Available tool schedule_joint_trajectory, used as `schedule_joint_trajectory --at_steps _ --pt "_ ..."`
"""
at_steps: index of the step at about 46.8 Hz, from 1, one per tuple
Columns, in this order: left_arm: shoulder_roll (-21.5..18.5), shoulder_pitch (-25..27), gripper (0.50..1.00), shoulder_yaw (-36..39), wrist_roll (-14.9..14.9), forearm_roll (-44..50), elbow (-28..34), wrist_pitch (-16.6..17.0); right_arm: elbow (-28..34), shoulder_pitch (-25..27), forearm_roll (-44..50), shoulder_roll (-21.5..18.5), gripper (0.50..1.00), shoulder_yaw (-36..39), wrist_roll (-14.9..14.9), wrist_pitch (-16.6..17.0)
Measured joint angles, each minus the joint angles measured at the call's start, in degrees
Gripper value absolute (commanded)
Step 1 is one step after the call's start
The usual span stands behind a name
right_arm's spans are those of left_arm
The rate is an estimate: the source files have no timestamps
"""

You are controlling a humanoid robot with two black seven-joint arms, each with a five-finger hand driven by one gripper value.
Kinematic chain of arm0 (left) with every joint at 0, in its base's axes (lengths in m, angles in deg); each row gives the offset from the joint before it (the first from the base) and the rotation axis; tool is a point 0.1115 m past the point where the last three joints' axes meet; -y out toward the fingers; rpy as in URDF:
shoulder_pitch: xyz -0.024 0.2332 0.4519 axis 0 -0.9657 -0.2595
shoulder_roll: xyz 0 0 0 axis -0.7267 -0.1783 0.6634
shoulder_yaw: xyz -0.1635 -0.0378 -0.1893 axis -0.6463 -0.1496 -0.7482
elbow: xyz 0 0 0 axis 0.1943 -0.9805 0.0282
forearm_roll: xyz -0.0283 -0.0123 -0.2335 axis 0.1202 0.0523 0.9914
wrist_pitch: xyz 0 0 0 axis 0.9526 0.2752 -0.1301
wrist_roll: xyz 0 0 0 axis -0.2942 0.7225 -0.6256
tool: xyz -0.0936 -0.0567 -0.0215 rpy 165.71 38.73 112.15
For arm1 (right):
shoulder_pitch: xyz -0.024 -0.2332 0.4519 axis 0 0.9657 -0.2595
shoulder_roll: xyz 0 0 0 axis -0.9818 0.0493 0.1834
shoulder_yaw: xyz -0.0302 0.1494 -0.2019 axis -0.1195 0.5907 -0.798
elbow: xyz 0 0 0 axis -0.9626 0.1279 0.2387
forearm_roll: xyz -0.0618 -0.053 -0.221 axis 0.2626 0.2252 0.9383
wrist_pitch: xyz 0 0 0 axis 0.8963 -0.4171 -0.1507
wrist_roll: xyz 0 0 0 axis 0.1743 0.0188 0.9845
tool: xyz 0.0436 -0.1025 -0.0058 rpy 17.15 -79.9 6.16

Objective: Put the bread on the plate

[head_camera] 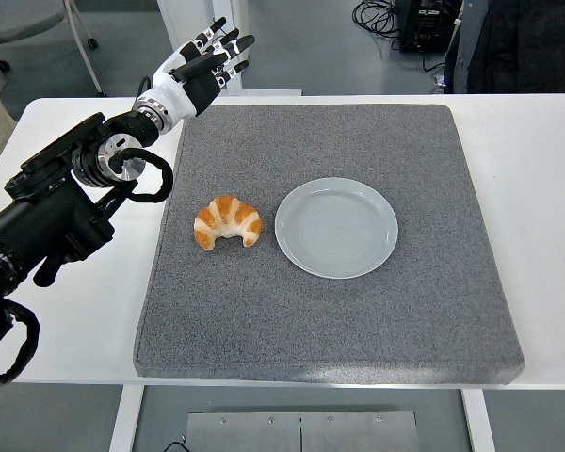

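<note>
On grey mat [358,320], bread [228,222] sits beside plate [336,227], not on it. Left hand [200,71] far off, fingers [228,45] spread, seemingly empty. Nothing done yet.

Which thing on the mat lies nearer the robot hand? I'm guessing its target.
The croissant, left of the plate, lies nearer the left robot hand.

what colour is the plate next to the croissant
Pale grey-blue, plain; the head view shows the plate clearly.
</note>
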Motion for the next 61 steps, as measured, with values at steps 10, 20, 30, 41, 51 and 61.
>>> schedule_joint_trajectory --at_steps 10,20,30,41,51,61 --pt "-4.60 -0.10 1.000 2.08 0.27 0.07 6.59 0.37 0.00 0.00 0.00 0.00 1.000 0.00 0.04 0.00" --pt "-11.21 0.38 1.000 5.91 0.28 -2.58 15.49 0.08 0.00 0.01 0.00 0.00 1.000 -0.01 0.04 0.00" --pt "-14.53 1.58 1.000 8.21 0.37 -7.17 20.04 1.42 0.00 0.02 0.00 0.00 1.000 -0.01 0.03 0.00" --pt "-20.58 3.29 1.000 12.43 0.13 -16.93 27.03 1.12 0.00 -0.01 0.00 0.00 1.000 -0.02 0.04 0.00" --pt "-21.91 2.98 1.000 13.45 0.13 -26.11 30.83 1.11 0.00 0.00 0.00 0.00 1.000 -0.02 0.01 0.00" --pt "-24.48 3.94 1.000 17.44 0.30 -30.25 32.83 1.44 0.00 0.01 0.00 0.00 1.000 -0.02 0.02 0.00"
